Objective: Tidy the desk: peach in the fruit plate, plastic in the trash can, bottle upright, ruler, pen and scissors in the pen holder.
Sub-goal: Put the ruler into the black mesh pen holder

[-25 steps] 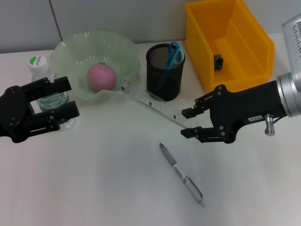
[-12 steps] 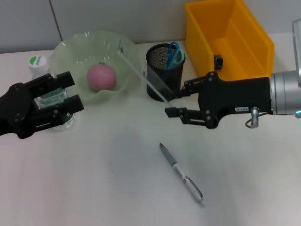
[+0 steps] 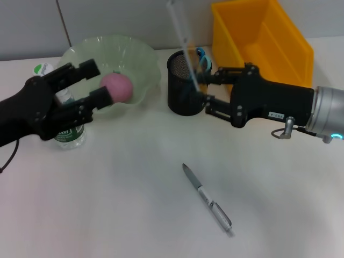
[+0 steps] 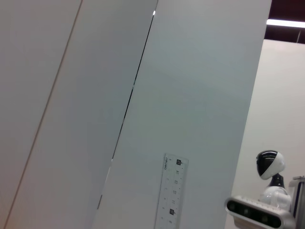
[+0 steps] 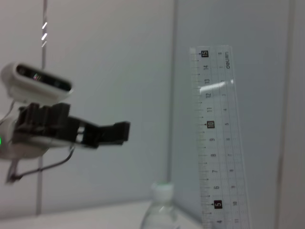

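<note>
- A silver ballpoint pen (image 3: pixel 207 198) lies loose on the white tabletop (image 3: pixel 134 204), nearest the camera.
- The right pincer (image 3: pixel 202 89) is clamped on the clear plastic ruler (image 3: pixel 180 29), whose long axis stands nearly upright, lower end just over the black mesh pen holder (image 3: pixel 185 86); lowering looks next.
- The left pincer (image 3: pixel 94 83), fingers apart, hovers by the upright clear water bottle (image 3: pixel 67 131).
</note>
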Controlling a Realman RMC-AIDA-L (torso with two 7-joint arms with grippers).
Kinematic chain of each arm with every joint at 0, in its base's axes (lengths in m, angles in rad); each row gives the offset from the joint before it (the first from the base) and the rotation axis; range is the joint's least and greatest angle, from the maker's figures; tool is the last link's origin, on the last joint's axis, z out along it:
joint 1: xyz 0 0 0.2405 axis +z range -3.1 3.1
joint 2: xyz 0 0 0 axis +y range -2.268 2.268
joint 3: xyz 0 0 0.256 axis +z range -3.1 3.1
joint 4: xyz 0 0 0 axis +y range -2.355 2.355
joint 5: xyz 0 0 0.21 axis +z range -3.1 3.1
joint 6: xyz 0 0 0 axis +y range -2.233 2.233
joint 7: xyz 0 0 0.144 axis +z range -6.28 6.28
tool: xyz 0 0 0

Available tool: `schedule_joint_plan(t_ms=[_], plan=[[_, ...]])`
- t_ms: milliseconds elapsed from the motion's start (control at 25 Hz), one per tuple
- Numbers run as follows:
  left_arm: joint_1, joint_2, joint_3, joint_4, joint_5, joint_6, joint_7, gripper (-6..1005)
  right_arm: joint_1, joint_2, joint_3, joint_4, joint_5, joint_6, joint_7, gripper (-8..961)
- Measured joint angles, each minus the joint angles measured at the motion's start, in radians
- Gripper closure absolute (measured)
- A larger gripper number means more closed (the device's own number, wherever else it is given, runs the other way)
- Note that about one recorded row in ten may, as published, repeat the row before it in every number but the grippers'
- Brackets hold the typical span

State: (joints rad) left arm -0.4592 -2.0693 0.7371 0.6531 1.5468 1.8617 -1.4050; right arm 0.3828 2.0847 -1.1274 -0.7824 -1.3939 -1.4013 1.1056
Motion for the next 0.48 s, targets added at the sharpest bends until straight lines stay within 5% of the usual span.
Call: schedule_joint_plan(t_ms=[480], plan=[[-0.033,0.0,-0.003,-0.017,-0.004,-0.004,0.006,193,0.011,-0.001,-0.002,0.204,0.222,-0.009,-0.203,574]])
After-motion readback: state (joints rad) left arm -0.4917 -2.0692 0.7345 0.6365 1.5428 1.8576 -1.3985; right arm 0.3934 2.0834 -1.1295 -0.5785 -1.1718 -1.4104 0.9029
